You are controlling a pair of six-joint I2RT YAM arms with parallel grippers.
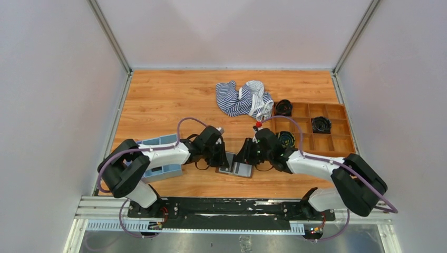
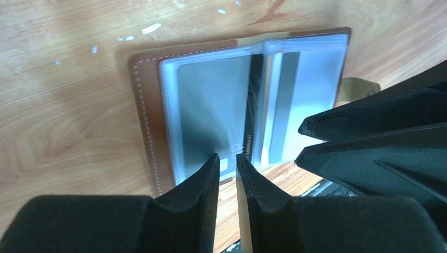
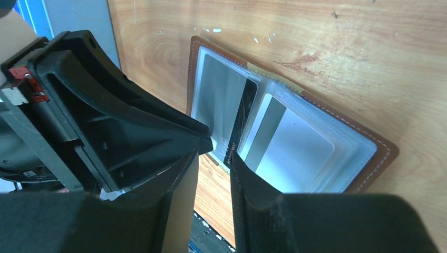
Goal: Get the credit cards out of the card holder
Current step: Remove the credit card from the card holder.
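Left gripper (image 2: 227,161) hangs at card holder's (image 2: 147,105) near edge.

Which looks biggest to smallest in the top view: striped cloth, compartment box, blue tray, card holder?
1. compartment box.
2. striped cloth and blue tray, too close to rank; tray partly hidden.
3. card holder.

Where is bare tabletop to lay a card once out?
Bare wood far left, between blue tray and striped cloth, and far right, behind the compartment box. Crowded mid-table: left pincer and right pincer meet over the card holder.
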